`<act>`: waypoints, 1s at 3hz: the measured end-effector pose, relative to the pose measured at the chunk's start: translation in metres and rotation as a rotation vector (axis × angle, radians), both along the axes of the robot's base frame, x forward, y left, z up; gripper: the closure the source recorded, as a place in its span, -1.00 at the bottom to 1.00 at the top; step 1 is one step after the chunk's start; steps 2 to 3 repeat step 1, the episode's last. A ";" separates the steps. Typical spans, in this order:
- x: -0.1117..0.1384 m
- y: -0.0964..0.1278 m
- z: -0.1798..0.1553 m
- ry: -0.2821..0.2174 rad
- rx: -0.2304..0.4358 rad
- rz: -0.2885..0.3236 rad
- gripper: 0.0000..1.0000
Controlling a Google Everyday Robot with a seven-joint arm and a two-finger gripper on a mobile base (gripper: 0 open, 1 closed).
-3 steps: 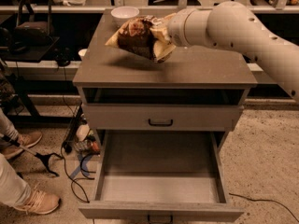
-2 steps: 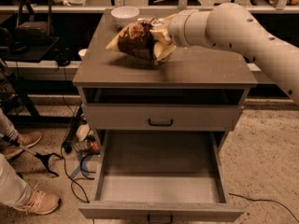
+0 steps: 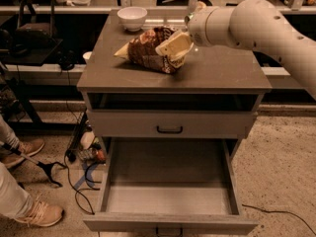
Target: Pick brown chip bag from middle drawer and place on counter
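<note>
In the camera view, the tool [image 3: 174,47] hangs over the back middle of the surface [image 3: 222,75], open just above the right end of the brown chip bag [image 3: 144,52]; the bag lies on the surface, well back from the front edge, near a white bowl [image 3: 132,18] at the rear edge; open room runs rightward; below, the middle drawer [image 3: 170,196] stands pulled out.

From where I stand, the arm [image 3: 249,22] is a fat, smooth, off-white tube with a rounded bulge and a few small dark dots along its shell, narrowing to a ringed collar, with the pale cream gripper [image 3: 174,47] at its nine o'clock end.
</note>
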State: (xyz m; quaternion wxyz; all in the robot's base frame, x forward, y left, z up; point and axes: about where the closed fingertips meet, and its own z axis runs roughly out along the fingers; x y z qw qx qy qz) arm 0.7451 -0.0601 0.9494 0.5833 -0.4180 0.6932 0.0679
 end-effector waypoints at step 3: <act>-0.008 -0.052 0.023 -0.014 -0.025 -0.061 -1.00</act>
